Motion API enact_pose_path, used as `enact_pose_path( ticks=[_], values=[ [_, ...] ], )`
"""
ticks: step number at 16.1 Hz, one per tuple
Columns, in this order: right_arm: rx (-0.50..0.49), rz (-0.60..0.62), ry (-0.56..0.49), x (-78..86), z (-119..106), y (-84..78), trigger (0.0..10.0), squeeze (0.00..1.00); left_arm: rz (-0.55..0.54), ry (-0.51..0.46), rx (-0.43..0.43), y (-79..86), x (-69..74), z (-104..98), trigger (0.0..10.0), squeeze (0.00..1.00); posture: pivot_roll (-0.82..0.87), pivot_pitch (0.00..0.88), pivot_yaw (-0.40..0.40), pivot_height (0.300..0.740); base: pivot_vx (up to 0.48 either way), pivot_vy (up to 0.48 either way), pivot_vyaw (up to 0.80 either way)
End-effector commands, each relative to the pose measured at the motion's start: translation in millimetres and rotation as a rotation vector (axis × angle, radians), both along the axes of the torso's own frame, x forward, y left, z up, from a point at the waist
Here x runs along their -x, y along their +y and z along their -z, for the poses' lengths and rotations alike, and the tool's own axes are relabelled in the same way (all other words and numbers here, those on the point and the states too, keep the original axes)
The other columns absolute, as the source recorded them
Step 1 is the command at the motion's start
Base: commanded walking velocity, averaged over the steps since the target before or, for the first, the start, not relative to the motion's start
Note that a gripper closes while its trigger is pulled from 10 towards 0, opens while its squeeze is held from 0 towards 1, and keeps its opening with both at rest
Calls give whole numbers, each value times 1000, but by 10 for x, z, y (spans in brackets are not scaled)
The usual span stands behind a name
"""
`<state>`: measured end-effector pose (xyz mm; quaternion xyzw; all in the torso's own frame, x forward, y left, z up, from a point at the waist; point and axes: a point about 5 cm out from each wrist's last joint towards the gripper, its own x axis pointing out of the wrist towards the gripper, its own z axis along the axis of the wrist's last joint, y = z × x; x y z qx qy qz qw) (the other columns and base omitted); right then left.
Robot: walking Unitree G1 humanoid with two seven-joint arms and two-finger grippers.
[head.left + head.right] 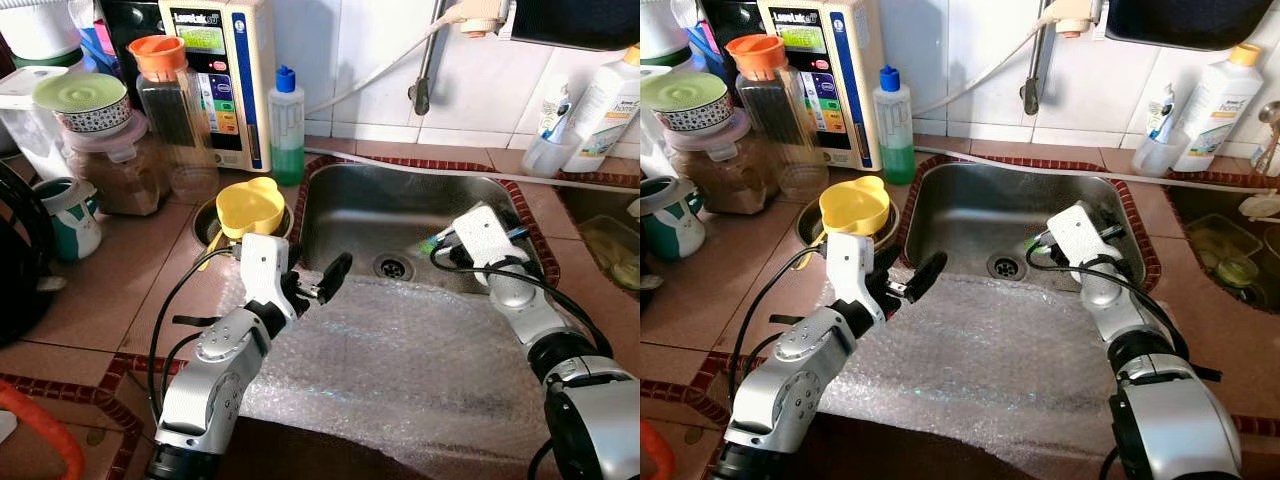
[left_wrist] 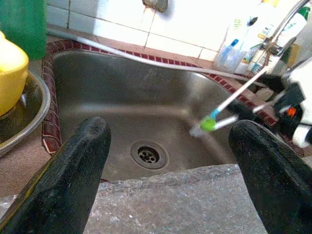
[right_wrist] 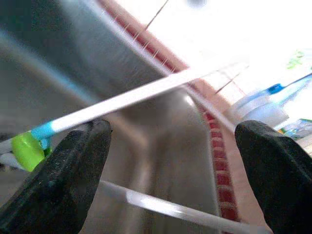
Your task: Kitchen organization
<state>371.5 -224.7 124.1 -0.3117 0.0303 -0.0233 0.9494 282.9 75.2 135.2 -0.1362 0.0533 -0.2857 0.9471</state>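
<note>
Right claw (image 3: 170, 141) is hanging spread over the steel sink (image 1: 350, 205), pinching nothing; a thin white brush (image 2: 229, 100) with a green-blue head is leaning across the basin just ahead of its fingers. Left claw (image 2: 170, 170) is idling spread above the bubble wrap (image 1: 400, 350). The brush is looking light, stiff, probably wet-slippery, so grab mid-handle.

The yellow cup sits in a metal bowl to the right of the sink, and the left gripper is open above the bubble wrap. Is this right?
Not quite: the yellow cup in its metal bowl is left of the sink, as the left eye view shows. The left gripper is open above the bubble wrap.
</note>
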Motion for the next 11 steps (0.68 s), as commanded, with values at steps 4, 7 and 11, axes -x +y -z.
enact_pose_path(
  ticks=[4, 7, 11],
  values=[
    [-18, -9, -99, -32, -141, 27, 10000, 0, 7, -13, -14, -18, -2, -18, 10000, 0, 33, 0, 14, 740, 0, 0, 0],
    [-2, -22, -77, -11, -86, 32, 10000, 0, 10, -14, -16, -16, -6, -19, 10000, 0, 35, 0, 14, 740, 0, 0, 0],
    [-93, -56, -141, -50, -219, 87, 10000, 0, 1, -22, -24, -6, -9, -26, 10000, 0, 41, 0, 10, 740, 0, 0, 0]
  ],
)
